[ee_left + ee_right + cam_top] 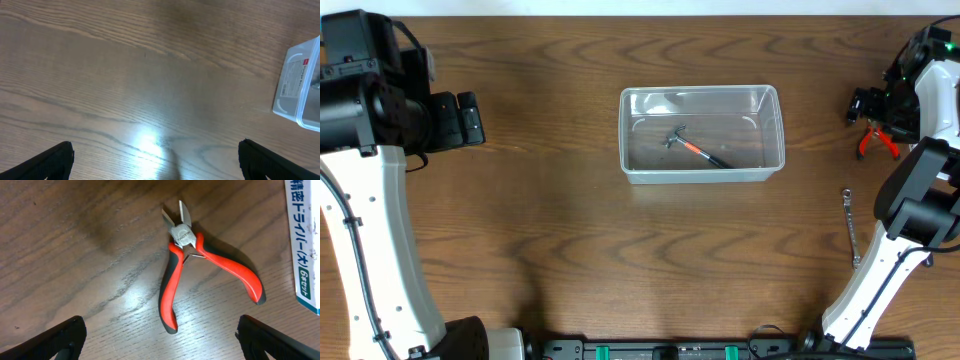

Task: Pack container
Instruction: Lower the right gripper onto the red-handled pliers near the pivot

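Note:
The clear plastic container (701, 134) sits at the table's centre, holding a small hammer (696, 148) with an orange and black handle. Its corner shows in the left wrist view (301, 88). Red-and-black cutting pliers (192, 260) lie on the table at the far right (876, 143), handles spread. My right gripper (160, 340) is open above them, fingers either side of the handles, not touching. My left gripper (156, 160) is open and empty over bare table at the far left (470, 118).
A thin metal wrench (850, 226) lies near the right arm's base. The edge of a blue-and-white box (302, 240) lies beside the pliers. Arm bases stand at the table's near edge.

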`<control>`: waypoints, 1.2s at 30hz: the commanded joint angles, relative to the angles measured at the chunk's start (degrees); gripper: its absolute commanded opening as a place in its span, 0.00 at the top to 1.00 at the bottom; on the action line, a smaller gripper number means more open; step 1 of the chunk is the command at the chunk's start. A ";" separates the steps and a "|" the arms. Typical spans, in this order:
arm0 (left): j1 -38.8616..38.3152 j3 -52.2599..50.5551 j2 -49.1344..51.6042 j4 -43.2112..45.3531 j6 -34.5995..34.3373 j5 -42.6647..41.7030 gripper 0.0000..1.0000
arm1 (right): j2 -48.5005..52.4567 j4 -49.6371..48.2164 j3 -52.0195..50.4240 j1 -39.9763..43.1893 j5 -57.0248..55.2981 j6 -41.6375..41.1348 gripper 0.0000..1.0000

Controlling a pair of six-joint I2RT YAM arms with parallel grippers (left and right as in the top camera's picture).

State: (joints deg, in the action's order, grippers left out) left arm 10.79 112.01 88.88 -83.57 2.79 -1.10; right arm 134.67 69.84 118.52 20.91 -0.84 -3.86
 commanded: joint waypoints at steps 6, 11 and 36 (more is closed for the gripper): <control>0.17 1.09 0.24 -0.15 -0.55 0.07 0.02 | 0.46 -0.55 -0.13 0.02 0.28 0.96 0.01; 0.17 1.09 0.24 -0.15 -0.55 0.07 0.02 | 0.48 -0.70 -0.15 0.02 0.92 0.96 0.01; 0.17 1.09 0.24 -0.13 -0.55 0.07 0.02 | 0.50 -2.93 -4.46 0.02 1.14 0.07 0.02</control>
State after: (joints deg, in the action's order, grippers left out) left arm 10.79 112.01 88.88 -83.57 2.79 -1.10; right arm 134.67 67.37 115.83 20.91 0.05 -3.66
